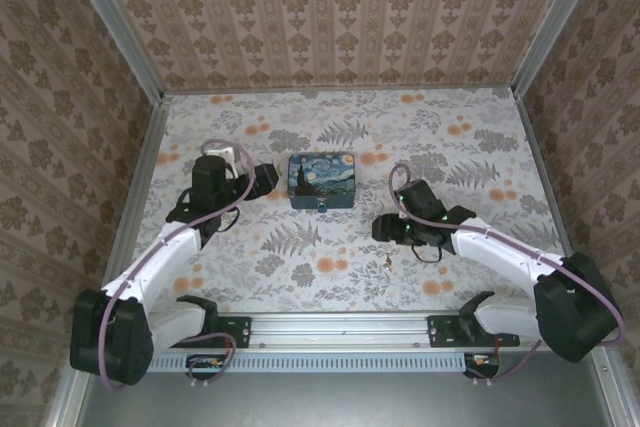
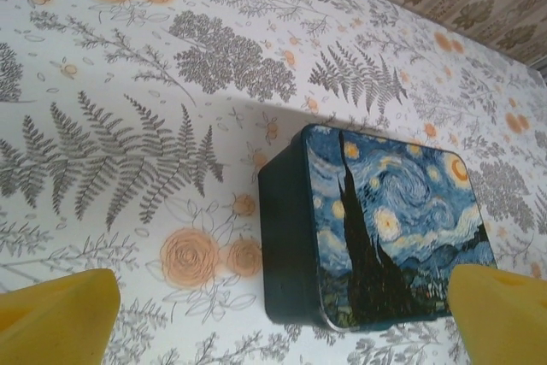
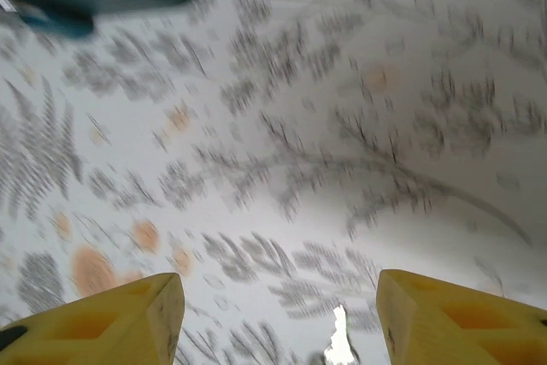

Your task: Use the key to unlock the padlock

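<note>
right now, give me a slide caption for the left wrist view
Wide-open yellow fingers frame the starry-night tin sitting closed on the floral table.

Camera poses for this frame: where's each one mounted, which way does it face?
Top external: above and behind the bases, looking down on the table; both arms show, left gripper and right gripper.
Left wrist: raised, facing the tin; its yellow fingers at the bottom corners.
Right wrist: blurred, tilted down at the table; its yellow fingers below.
Shared: all three see the tin.
</note>
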Motion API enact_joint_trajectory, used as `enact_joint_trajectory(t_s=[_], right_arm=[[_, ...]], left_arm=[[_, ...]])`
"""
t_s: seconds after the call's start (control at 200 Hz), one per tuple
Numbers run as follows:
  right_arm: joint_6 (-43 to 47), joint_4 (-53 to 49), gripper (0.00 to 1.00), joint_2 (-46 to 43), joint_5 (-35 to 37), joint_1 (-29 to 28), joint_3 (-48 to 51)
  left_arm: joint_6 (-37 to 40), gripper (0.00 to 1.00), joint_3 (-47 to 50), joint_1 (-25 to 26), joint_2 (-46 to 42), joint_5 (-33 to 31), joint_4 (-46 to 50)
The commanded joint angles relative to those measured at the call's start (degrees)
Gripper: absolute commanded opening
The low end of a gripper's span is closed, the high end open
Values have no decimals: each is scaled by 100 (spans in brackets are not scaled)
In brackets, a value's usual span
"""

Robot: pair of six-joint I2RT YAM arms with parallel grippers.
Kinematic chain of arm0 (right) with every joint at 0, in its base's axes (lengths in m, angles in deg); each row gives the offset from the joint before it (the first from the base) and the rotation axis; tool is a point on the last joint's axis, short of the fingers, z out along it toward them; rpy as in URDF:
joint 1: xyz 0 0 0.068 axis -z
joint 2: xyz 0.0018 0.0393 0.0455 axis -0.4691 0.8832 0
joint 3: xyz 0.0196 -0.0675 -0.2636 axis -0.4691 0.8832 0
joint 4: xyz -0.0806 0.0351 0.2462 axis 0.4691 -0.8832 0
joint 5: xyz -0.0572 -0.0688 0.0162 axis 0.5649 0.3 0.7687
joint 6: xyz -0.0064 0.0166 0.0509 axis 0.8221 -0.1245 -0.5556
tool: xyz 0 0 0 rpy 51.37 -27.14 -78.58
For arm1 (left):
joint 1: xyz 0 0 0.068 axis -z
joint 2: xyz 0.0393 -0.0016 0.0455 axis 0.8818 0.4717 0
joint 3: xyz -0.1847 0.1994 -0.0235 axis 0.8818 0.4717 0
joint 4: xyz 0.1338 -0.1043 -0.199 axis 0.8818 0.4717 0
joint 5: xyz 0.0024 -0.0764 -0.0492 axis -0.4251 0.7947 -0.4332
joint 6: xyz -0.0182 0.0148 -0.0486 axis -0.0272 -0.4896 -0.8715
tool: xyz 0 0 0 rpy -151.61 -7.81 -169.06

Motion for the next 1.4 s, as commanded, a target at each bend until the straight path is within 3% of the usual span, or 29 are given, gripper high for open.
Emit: enact_joint_trajectory(t_s=[0.0, 0.29, 0.57, 1.035, 1.395], right_arm=[[-169, -562, 62, -168, 534, -268, 194], [-453, -720, 60, -213, 881, -636, 284], [-494, -882, 57, -53, 1090, -860, 229], [-536, -619, 52, 624, 1170, -1188, -38], [-617, -561, 49, 734, 1236, -1308, -35]], left_arm=[[241, 100, 83, -16, -317, -69, 382], [-83, 100, 511, -25, -997, -582, 448], [-169, 100, 373, 124, -617, -237, 550], [-264, 100, 215, 969, 138, -603, 148], [-272, 100, 219, 1058, 205, -642, 51]])
